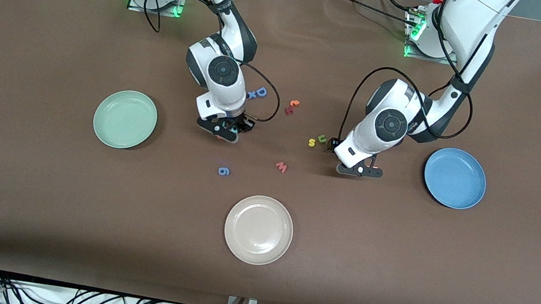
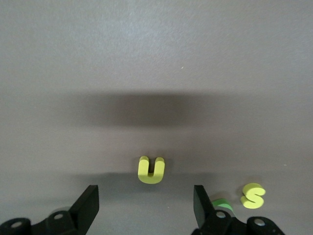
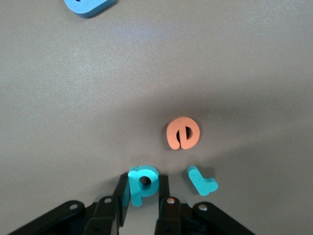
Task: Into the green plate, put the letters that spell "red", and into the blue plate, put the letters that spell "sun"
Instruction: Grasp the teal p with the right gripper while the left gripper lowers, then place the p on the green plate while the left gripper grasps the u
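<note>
- Front view: the right pincer (image 1: pixel 224 131) is down on the worktop (image 1: pixel 27 201) between the green plate (image 1: pixel 125 119) and the middle, over letters it hides. The left pincer (image 1: pixel 360 170) is low, between the blue plate (image 1: pixel 455 178) and the "s" (image 1: pixel 311 142) and green "u" (image 1: pixel 322 138), which lie just beside each other. The green and blue plates are empty, one toward each end. A white plate (image 1: pixel 259 229) sits nearer the front edge, with stray letters such as the "g" (image 1: pixel 224 171) and "w" (image 1: pixel 281 166) scattered mid-worktop.
- Left wrist view: the left pincer (image 2: pixel 146 205) stands wide open and holds nothing. A yellow letter, the "u" (image 2: pixel 151 170), lies flat between the line of its fingers (image 2: pixel 88 203) but just ahead of the tips. The risk is closing too early, so the tips pinch air or flick the light foam away. The "s" (image 2: pixel 253 195) lies near one finger and may get knocked.
- Right wrist view: the right pincer (image 3: pixel 143 188) has nearly shut on the teal "d" (image 3: pixel 142 184), fingers (image 3: pixel 121 188) touching both sides. The "r" (image 3: pixel 201 180) lies just beside and the "e" (image 3: pixel 182 132) near. The hold looks shallow on thin foam, so the "d" may twist or slip on lifting, or drag the "r".
</note>
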Tool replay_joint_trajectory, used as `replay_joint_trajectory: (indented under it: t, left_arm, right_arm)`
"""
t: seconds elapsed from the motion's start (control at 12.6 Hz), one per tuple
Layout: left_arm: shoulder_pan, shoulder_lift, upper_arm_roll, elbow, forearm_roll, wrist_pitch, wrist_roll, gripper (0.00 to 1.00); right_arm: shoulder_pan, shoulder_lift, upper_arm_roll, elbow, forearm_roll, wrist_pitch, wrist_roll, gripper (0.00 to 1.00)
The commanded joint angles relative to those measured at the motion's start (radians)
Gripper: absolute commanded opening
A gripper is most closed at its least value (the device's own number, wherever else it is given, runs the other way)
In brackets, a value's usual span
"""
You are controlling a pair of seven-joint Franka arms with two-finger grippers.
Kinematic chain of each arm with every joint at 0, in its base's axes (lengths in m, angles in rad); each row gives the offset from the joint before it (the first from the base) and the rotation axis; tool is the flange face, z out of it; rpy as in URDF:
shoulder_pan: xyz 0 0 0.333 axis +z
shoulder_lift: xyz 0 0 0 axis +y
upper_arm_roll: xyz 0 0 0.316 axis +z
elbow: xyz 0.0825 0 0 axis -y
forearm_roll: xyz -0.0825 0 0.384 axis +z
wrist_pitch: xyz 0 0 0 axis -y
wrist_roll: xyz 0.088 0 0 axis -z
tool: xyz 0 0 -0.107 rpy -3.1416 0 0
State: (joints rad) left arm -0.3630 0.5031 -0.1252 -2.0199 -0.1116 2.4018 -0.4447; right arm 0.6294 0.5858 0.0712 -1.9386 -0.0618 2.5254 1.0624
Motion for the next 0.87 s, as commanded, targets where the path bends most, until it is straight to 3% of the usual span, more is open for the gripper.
replay_joint_trajectory:
  t: [0.0, 0.16, 0.32, 0.79]
  left_arm:
    - [-0.01, 0.006, 0.007, -0.014, -0.022, 0.028, 0.001, 0.86]
    - [-0.011, 0.011, 0.007, -0.022, -0.014, 0.03, 0.003, 0.85]
    - [-0.011, 0.014, 0.007, -0.028, -0.013, 0.039, 0.004, 0.82]
    - [-0.025, 0.041, 0.007, -0.028, -0.014, 0.074, 0.006, 0.79]
  right_arm:
    - [0.01, -0.046, -0.018, 0.024, -0.023, -0.072, -0.004, 0.16]
    - [0.004, -0.093, -0.021, 0.053, -0.021, -0.186, -0.068, 0.16]
    - [0.003, -0.147, -0.072, 0.053, -0.02, -0.291, -0.2, 0.16]
    - [-0.008, -0.228, -0.339, 0.018, 0.014, -0.424, -0.787, 0.16]
